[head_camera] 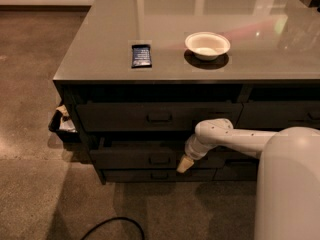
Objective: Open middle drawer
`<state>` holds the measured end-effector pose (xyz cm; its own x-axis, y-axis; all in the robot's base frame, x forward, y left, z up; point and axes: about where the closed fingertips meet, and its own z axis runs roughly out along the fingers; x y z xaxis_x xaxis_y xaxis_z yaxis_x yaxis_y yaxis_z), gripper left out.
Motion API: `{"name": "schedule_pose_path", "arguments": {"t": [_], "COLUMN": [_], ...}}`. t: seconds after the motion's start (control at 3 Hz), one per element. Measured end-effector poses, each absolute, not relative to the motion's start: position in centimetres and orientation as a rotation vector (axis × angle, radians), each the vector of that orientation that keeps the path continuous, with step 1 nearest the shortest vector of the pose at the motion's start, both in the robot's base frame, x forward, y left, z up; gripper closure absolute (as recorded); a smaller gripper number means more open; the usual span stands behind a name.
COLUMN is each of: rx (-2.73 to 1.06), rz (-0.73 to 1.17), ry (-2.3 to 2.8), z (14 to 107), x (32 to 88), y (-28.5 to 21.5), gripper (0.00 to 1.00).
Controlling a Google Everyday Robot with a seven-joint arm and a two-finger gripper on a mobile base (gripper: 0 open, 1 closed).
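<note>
**Gripper at the middle drawer**

The wide dark-grey middle drawer (132, 157), second of three stacked fronts, sits under the grey tabletop (100, 59). The tan-tipped gripper (184, 164) hangs just right of the drawer's one metal bar handle (160, 159); whether it is open or closed cannot be told. One white bowl (207, 45) rests above.

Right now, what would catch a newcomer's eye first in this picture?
The white robot arm reaches in from the right of the view, its gripper low at the front of the middle drawer, just right of that drawer's handle. On the grey countertop above sit a white bowl and, to its left, a small dark blue packet.
</note>
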<state>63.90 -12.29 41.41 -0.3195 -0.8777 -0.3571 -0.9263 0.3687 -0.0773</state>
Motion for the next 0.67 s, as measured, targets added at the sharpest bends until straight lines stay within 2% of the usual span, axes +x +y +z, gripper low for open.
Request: {"name": "schedule_pose_path", "arguments": {"t": [0.33, 0.67], "rx": [-1.598, -1.598], "rz": [0.203, 0.203], "ry": [2.313, 2.313], "z": [41.26, 41.47], "x": [63.30, 63.29], "y": [-12.65, -12.66], "gripper": [0.33, 0.34]}}
